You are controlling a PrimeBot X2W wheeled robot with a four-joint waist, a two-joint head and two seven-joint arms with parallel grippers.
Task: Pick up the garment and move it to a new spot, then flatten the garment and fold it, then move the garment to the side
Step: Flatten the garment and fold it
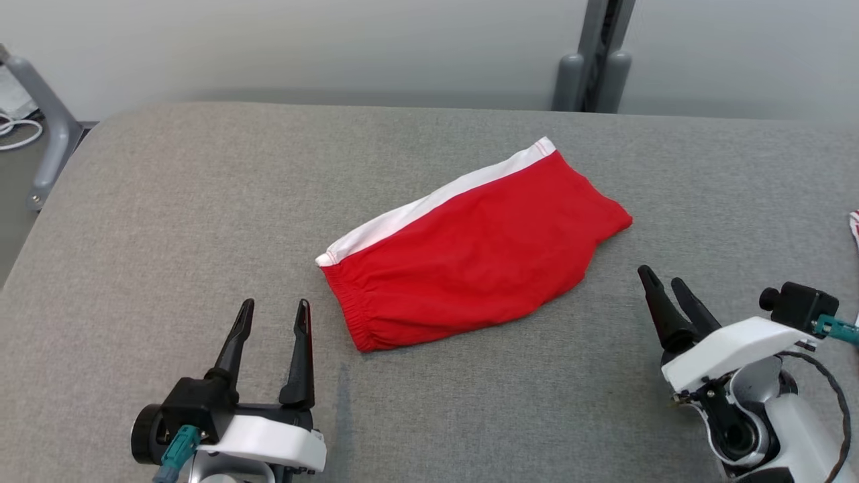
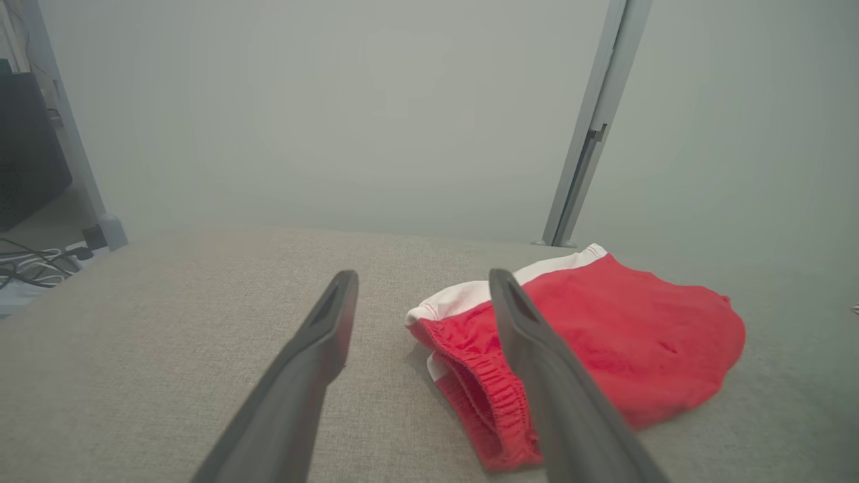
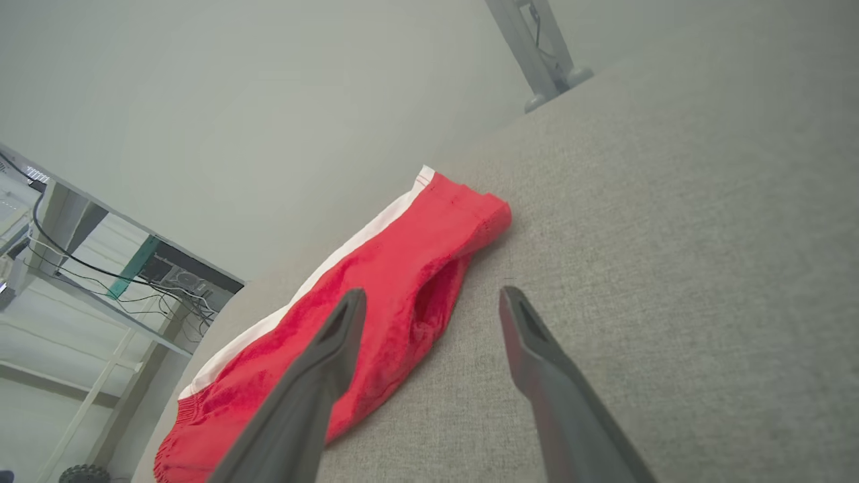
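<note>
The garment [image 1: 470,251] is a pair of red shorts with a white side stripe, lying folded and slanted in the middle of the grey cloth table [image 1: 168,201]. It also appears in the left wrist view [image 2: 624,335] and the right wrist view [image 3: 402,268]. My left gripper [image 1: 275,310] stands open at the lower left, a short way left of the garment's elastic hem, touching nothing. My right gripper [image 1: 663,279] hovers open at the lower right, just right of the garment's lower right corner. In the wrist views the left gripper [image 2: 423,282] and right gripper [image 3: 433,298] both hold nothing.
A grey post [image 1: 597,60] rises behind the table's far edge. A grey frame leg [image 1: 50,127] and white cables [image 1: 17,131] stand off the table's left corner. A bit of red-and-white cloth [image 1: 854,228] shows at the right edge. A desk with cables [image 3: 100,268] stands beyond.
</note>
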